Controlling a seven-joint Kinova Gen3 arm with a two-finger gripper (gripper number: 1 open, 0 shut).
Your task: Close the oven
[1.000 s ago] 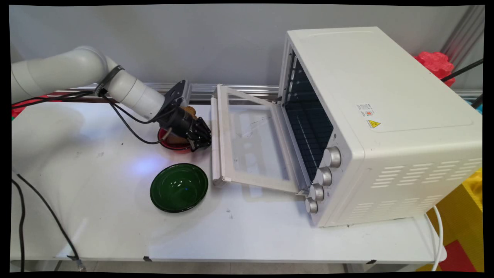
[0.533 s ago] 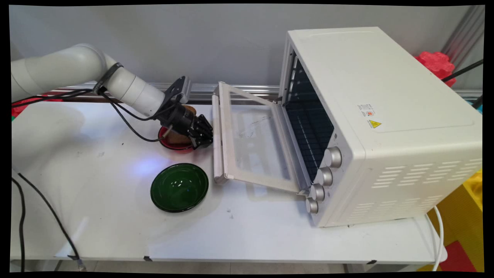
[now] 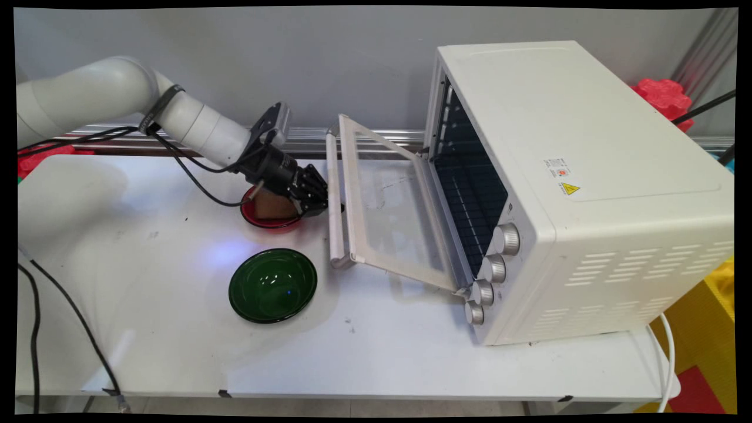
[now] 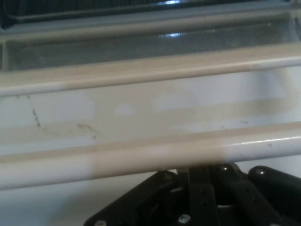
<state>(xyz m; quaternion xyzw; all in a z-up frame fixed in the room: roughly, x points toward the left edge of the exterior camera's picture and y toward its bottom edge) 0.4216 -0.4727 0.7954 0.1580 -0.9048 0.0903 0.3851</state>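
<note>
- The white toaster oven (image 3: 587, 176) carried a small yellow triangular warning sign (image 3: 569, 188) on its top panel, toward the near left.
- Just beside that sign, on its far side, sat a small white label (image 3: 557, 166) with a red mark and fine print; the print could not be read.
- No brand name or numbers were legible on the oven's knobs (image 3: 506, 239).
</note>
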